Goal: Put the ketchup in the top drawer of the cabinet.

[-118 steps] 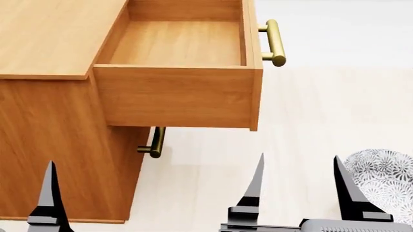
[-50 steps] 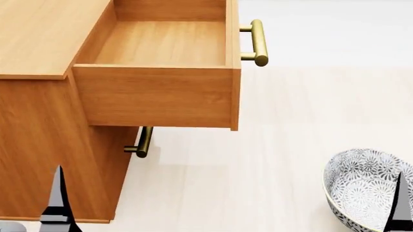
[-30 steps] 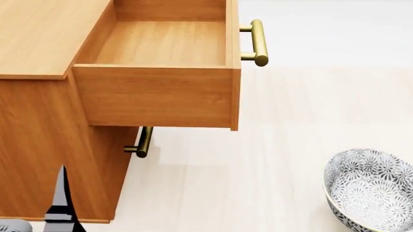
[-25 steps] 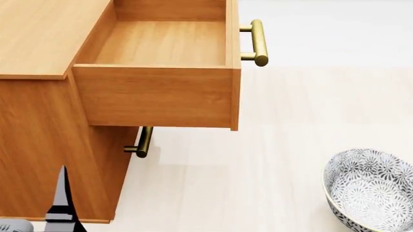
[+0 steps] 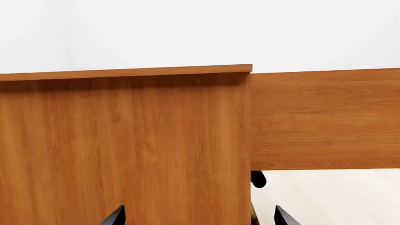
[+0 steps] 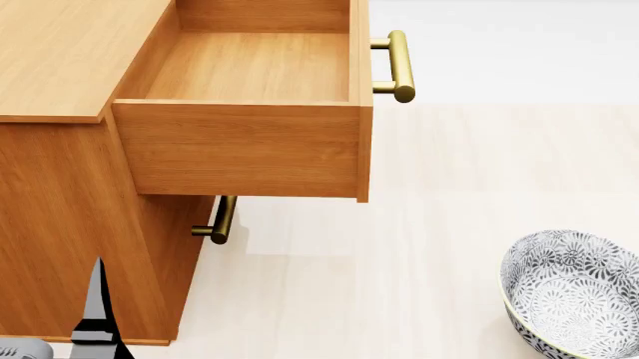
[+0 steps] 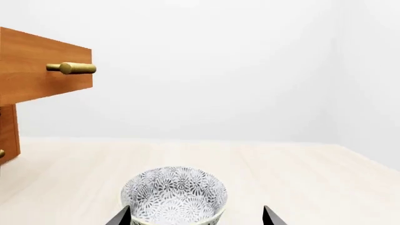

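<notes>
The ketchup is out of view in every frame. The cabinet [image 6: 70, 67] fills the head view's left, and its top drawer [image 6: 250, 71] is pulled out, its inside bare, with the brass handle [image 6: 399, 66] at the front. My left gripper [image 5: 198, 218] is open and faces the cabinet's side panel [image 5: 125, 150] from close by. One of its fingers [image 6: 97, 314] shows low in the head view. My right gripper [image 7: 196, 218] is open with nothing held, and the patterned bowl [image 7: 174, 194] stands just ahead of it.
The grey-patterned bowl [image 6: 574, 295] sits on the pale floor at the head view's lower right. The lower drawer's brass handle [image 6: 221, 219] sticks out under the open drawer. In the right wrist view the open drawer's front [image 7: 44, 70] juts out to one side.
The head view has shifted, so cabinet and drawer sit further left and the bowl shows more fully. The right gripper's fingers have dropped out of the head view. The left finger sank slightly.
</notes>
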`<state>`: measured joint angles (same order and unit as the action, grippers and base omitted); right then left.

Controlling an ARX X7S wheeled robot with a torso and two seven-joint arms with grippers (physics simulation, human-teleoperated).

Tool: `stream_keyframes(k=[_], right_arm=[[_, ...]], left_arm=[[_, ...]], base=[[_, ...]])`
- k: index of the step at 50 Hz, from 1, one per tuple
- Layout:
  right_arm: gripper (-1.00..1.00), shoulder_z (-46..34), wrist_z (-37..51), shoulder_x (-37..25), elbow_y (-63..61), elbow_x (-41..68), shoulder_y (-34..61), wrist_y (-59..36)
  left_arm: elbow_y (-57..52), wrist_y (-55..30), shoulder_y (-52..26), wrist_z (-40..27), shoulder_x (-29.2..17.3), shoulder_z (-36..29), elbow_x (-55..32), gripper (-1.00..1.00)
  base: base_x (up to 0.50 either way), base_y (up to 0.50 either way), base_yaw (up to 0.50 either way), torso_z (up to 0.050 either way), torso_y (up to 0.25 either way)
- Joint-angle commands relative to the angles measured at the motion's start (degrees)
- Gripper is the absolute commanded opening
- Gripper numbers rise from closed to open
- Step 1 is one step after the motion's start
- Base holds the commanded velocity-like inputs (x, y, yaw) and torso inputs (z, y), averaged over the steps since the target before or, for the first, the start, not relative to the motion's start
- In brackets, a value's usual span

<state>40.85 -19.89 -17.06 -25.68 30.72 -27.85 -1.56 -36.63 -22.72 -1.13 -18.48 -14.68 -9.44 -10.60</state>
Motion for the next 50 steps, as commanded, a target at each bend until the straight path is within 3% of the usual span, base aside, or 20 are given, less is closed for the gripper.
stream_keyframes(k=[1,50], right_arm=[[1.0,-0.7,-1.7,2.2,4.0,-1.7,-0.4,3.2],[1.0,-5.9,-2.5,4.2,19.2,-8.5,4.5,8.6]], left_arm=[[0.3,0.2,-0.1,-0.4,-0.3,-0.4,-0.3,1.0],[1.3,1.3,-0.1,-1.7,-1.4,-0.9,-1.3,1.0]], base=[[0.0,0.0,0.0,0.0,0.0],[0.0,0.0,0.0,0.0,0.0]])
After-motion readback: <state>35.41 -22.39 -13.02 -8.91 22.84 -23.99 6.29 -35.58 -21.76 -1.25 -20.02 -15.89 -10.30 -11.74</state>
